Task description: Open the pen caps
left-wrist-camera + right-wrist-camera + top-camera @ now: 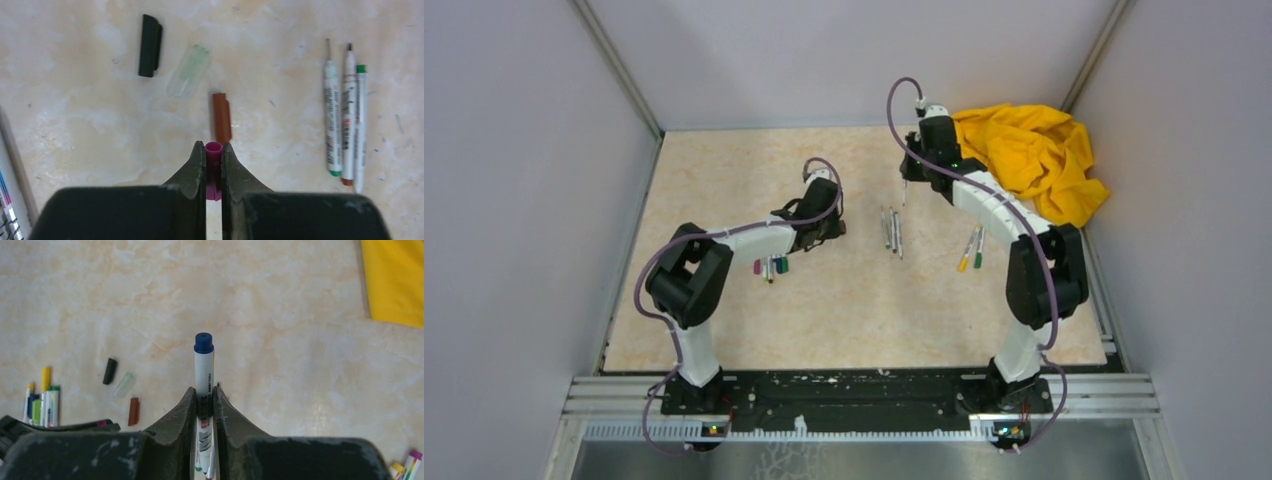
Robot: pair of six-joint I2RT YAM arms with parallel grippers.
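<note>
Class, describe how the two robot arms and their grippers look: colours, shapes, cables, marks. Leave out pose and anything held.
Both the left arm and right arm have white links with bulky black joints, and a lilac cable running along each. The left gripper and right gripper have dark, wedge-shaped fingers tapering to tips; their black housings look scuffed.

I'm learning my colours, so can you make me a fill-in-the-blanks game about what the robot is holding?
The left gripper is shut on a small cap coloured ___.
The right gripper is shut on a pen whose far end is ___.
The crumpled cloth is ___.
Missing words: purple, blue, yellow.
</note>
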